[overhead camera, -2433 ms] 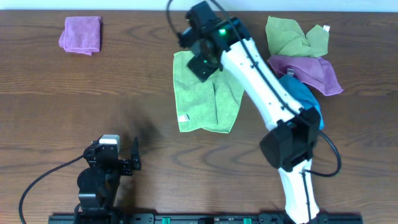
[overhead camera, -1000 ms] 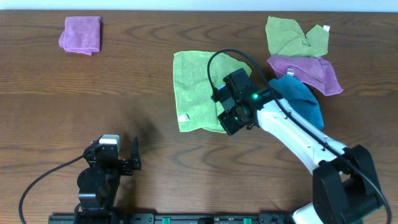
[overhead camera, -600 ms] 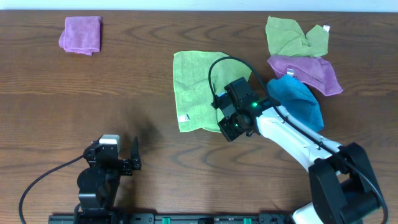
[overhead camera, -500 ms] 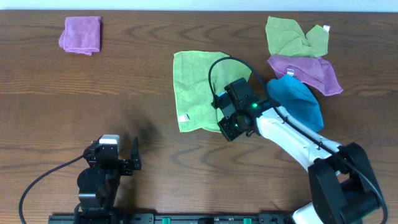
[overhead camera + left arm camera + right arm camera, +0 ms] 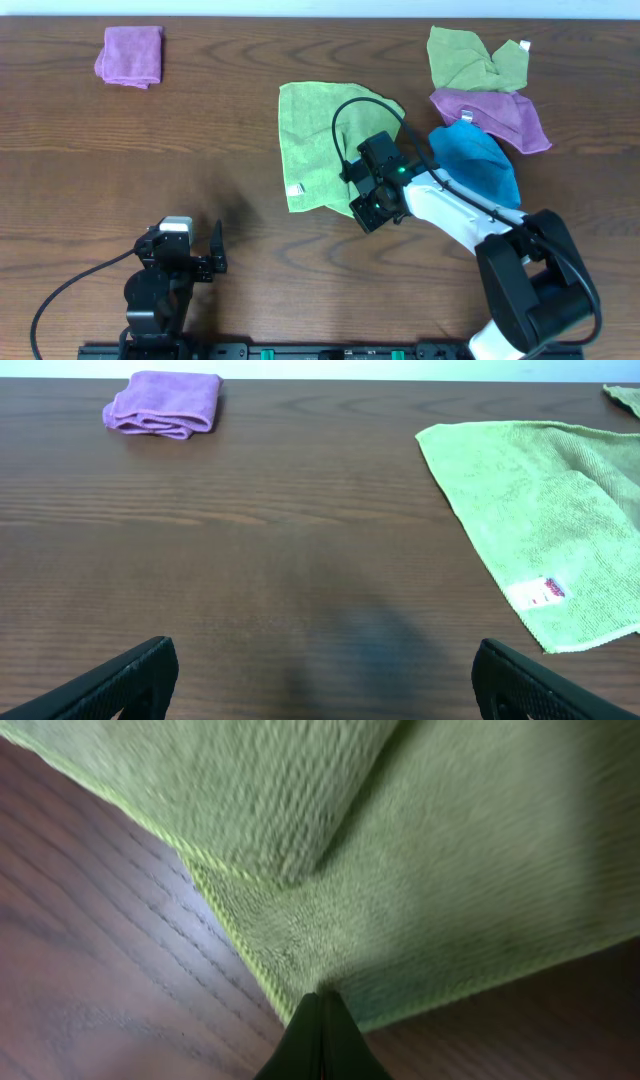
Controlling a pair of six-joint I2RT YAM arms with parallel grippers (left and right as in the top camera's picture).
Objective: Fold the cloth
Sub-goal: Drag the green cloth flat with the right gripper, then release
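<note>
The dark wooden table [image 5: 200, 130] carries the green cloth [image 5: 315, 150] at its middle, mostly spread flat, with its right strip doubled over on itself. I judge the folding barely begun, with the main halving and squaring-up left to do. My right gripper [image 5: 364, 212] sits at the cloth's near right corner, fingers together, apparently nipping the hem. My left gripper [image 5: 320, 685] rests near left, fingers wide apart, holding nothing. Around the cloth the wood is bare and grained. A loose pile of cloths [image 5: 485, 110] lies far right and a folded purple cloth [image 5: 130, 55] far left. Of the room I see only a pale strip beyond the far edge.
</note>
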